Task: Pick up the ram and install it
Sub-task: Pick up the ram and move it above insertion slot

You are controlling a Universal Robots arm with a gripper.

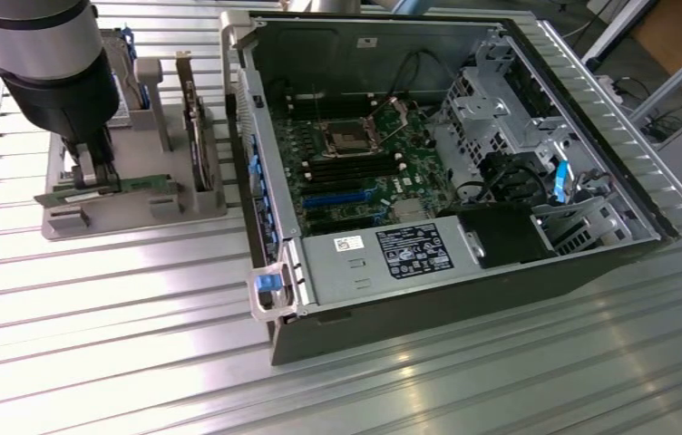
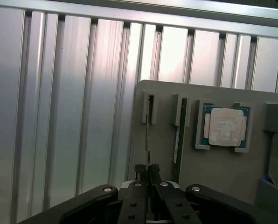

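We find the jaws closed on the ram (image 2: 148,140), pinching its thin upper edge. The ram stands on edge in a slot along one edge of the grey holder (image 1: 123,217). In the holder's next slot stands a second thin stick (image 2: 178,140), and past that a square processor (image 2: 225,127) lies in the holder's pocket. The holder rests on the ribbed tabletop (image 1: 135,317), with an open computer case (image 1: 438,313) beside it.

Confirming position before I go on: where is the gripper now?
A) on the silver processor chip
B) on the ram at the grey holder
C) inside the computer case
B: the gripper is closed on the thin ram standing in the grey holder.
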